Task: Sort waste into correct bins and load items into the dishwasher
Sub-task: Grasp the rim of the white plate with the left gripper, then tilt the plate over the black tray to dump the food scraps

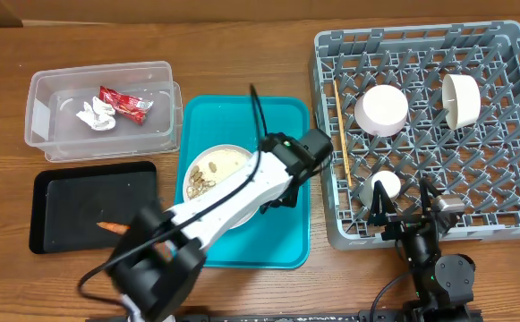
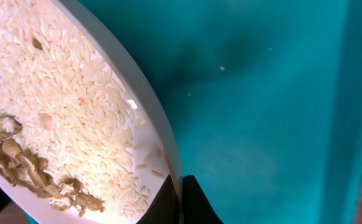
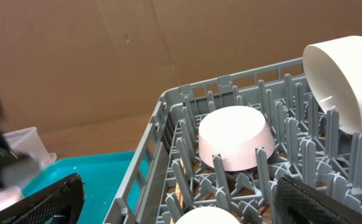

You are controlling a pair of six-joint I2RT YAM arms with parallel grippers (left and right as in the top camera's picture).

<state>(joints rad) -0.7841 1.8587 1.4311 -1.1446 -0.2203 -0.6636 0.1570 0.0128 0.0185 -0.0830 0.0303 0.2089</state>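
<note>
My left end effector (image 2: 182,202) is pinched narrow on the rim of the plate (image 2: 62,106), which is lifted just above the teal tray (image 1: 282,241) with loose food scraps (image 2: 19,162) heaped across it. How deep the bite goes is probably shallow; the view crops it. I should keep lifting level and slowly, then tip only over the black tray (image 1: 72,206). My right end effector (image 3: 181,202) hangs wide and empty over the dish rack (image 1: 501,179).
</note>
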